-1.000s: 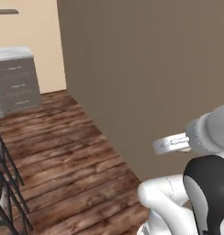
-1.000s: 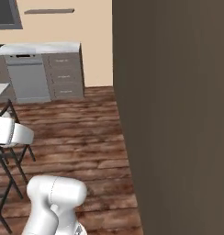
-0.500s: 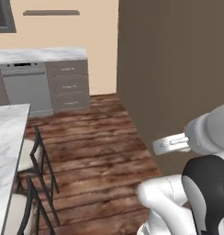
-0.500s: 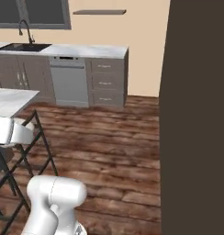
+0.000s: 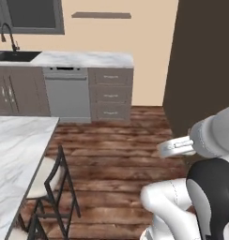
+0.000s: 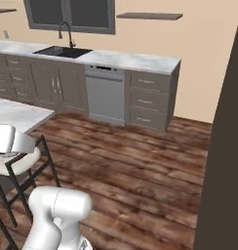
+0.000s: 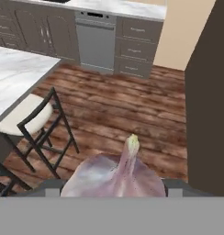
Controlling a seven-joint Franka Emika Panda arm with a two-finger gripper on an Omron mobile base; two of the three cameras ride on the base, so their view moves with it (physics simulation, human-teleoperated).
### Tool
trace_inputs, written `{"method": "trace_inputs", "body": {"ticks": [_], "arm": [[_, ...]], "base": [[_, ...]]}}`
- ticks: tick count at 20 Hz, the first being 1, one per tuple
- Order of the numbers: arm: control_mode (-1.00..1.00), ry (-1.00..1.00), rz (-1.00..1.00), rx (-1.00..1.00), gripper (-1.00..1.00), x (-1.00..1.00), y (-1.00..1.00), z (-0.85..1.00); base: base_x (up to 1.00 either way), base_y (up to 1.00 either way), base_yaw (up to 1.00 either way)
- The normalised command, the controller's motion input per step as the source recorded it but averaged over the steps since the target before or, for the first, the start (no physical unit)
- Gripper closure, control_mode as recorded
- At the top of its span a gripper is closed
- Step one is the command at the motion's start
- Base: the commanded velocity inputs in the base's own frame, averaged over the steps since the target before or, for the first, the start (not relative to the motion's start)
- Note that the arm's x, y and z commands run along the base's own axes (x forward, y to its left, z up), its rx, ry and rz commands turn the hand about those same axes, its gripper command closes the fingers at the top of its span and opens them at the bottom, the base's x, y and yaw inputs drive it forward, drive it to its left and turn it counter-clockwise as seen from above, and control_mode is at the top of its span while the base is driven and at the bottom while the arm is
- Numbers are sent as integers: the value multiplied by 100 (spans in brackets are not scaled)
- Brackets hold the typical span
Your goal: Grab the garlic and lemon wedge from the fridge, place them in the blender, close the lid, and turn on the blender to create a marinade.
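Carrying the garlic, by the look of it: bulb sitting right at the gripper, pointed tip up, filling the gap between the jaws, so most likely clamped on it, though the fingertips themselves are masked by the bulb. Well apart from the bulb, beyond it: wooden floor, a stool beside the marble island, and the dishwasher under the far counter. Fetching stage done for the garlic; transport to the blender in hand. Next: find the blender, line the bulb up over the open jug, release. Blender, lid and lemon wedge not to be made out here; dark panel to the right cut off, possibly the fridge side.
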Motion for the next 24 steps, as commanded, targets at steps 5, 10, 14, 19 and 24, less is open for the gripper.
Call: {"method": "trace_inputs", "body": {"ticks": [5,10,14,19,24], "arm": [[100,0,0,0,100,0,0,0],[100,0,0,0,100,0,0,0],[100,0,0,0,100,0,0,0],[100,0,0,0,100,0,0,0],[100,0,0,0,100,0,0,0]], "base": [[100,-51,39],[100,-50,40],[100,-55,39],[100,-48,40],[100,-41,43]]}}
